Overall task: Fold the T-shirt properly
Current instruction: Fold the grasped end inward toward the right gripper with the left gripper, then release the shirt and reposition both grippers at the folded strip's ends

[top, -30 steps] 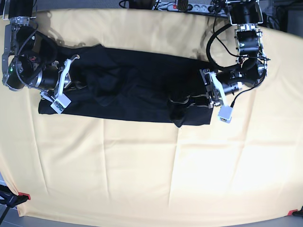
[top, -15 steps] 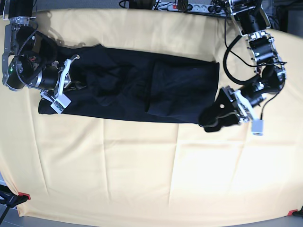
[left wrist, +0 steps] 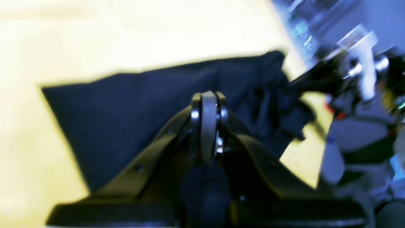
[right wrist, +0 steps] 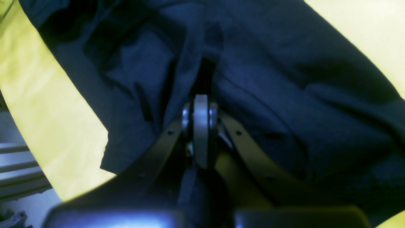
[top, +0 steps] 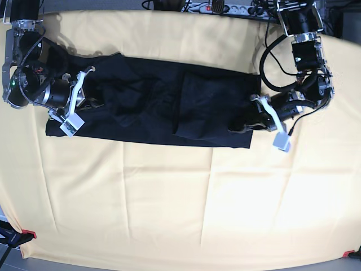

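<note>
The T-shirt (top: 163,104) lies in a long band along the far edge of the yellow-covered table (top: 169,197). Both grippers are pressed together: the left gripper (top: 242,125) at one end, the right gripper (top: 93,100) at the other. Whether either pinches fabric cannot be told; the left wrist view is blurred.

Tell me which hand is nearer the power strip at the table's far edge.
Left. The left hand sits at the T-shirt's end below the power strip; the right hand is at the opposite end.
</note>
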Robot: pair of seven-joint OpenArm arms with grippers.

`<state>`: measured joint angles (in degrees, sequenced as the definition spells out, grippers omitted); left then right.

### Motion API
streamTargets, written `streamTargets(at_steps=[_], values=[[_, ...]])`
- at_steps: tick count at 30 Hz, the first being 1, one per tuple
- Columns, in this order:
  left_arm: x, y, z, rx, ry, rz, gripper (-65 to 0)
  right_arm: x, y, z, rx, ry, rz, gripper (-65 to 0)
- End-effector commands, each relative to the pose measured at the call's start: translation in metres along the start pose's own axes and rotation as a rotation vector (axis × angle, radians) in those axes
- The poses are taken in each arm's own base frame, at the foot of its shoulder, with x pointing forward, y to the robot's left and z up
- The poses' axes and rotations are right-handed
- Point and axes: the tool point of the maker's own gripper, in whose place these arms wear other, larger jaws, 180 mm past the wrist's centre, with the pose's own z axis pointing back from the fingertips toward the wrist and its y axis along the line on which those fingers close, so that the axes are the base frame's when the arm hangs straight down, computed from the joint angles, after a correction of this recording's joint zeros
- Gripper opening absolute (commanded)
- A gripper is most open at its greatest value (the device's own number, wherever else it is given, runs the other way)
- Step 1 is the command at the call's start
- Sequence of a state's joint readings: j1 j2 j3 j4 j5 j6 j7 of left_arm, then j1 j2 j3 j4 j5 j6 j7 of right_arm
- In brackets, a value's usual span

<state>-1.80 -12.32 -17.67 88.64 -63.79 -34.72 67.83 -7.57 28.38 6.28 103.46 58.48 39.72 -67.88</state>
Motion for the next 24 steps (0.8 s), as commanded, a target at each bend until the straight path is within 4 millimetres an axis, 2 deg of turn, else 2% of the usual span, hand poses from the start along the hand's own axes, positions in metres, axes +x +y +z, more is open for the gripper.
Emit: streamTargets(at_steps=[1, 4, 6, 8, 10, 13, 15, 17, 20, 24], values=[[0.01, -0.007, -0.005, -0.017, -0.016, -0.039, -65.0, 0.021, -0.005, 0.008, -0.01, -0.073, 0.028, -65.0], [-0.006, -0.005, -0.02, 0.021, 0.063, -0.094, -65.0, 0.04, -0.013, 0.013, -0.033, -0.106, 0.059, -63.7], [-0.011, 0.006, -0.023, 0.086, 0.089, -0.116, -65.0, 0.052, -0.024, 0.02, -0.067, -0.116, 0.076, -53.7], [-0.011, 0.019, -0.021, 0.161, 0.095, -0.092, -65.0, 0.057, -0.048, 0.034, -0.173, -0.121, 0.025, -44.4], [-0.014, 0.029, -0.018, 0.214, 0.112, -0.079, -65.0, 0.053, -0.078, 0.054, -0.314, -0.12, -0.049, -41.6], [-0.013, 0.032, -0.014, 0.226, 0.119, -0.084, -65.0, 0.025, -0.116, 0.087, -0.519, -0.093, -0.184, -40.4], [-0.013, 0.034, -0.011, 0.23, 0.123, -0.088, -65.0, -0.001, -0.128, 0.104, -0.6, -0.088, -0.271, -35.7], [-0.012, 0.034, -0.01, 0.227, 0.119, -0.087, -65.0, -0.029, -0.129, 0.115, -0.627, -0.074, -0.342, -30.0], [-0.009, 0.031, -0.011, 0.207, 0.104, -0.076, -65.0, -0.06, -0.126, 0.122, -0.62, -0.065, -0.436, -27.3], [-0.009, 0.029, -0.011, 0.202, 0.099, -0.073, -65.0, -0.078, -0.118, 0.114, -0.545, -0.153, -0.565, -27.3]])
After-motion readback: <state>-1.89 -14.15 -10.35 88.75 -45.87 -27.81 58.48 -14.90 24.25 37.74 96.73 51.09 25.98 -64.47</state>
